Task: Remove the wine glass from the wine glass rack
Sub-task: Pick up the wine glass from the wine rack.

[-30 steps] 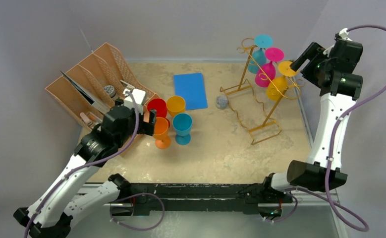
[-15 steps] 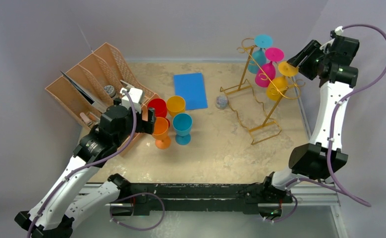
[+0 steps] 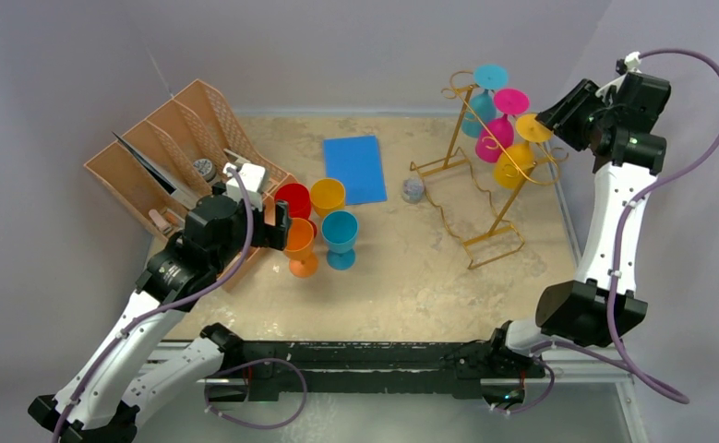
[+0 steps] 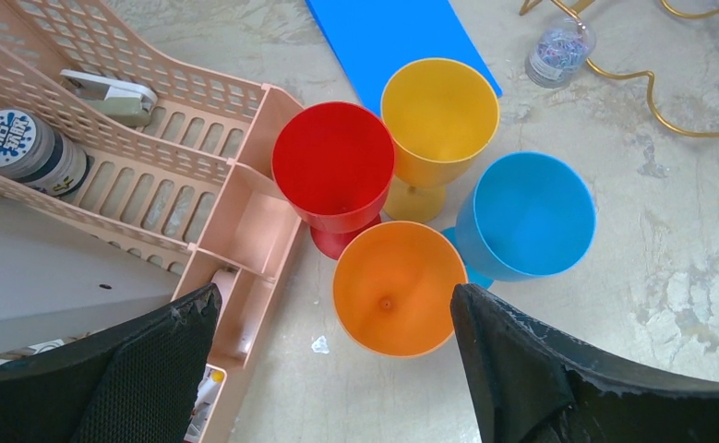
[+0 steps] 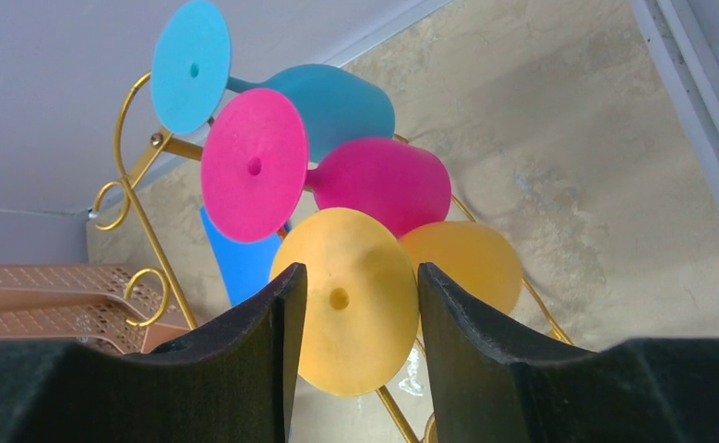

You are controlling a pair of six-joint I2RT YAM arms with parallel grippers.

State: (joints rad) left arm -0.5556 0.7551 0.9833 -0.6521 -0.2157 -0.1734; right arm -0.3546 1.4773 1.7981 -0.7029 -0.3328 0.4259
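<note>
Yellow wine glass (image 3: 518, 162) hangs by its foot on the gold wire wine glass rack (image 5: 159, 140) at the far right of the table (image 3: 411, 277), lowest of three, below a pink glass (image 5: 378, 185) and a cyan glass (image 5: 332, 101). On my right wrist feed the right gripper (image 5: 359, 277) has its jaws parted, one on each side of the yellow foot disc, though I cannot tell whether they touch it. My left gripper (image 4: 334, 295) is spread wide and holds nothing, above an orange cup (image 4: 394, 323) that stands with a red cup (image 4: 333, 166), a yellow cup (image 4: 439, 111) and a blue cup (image 4: 531, 217) beside the brown slotted organizer (image 4: 161, 185).
</note>
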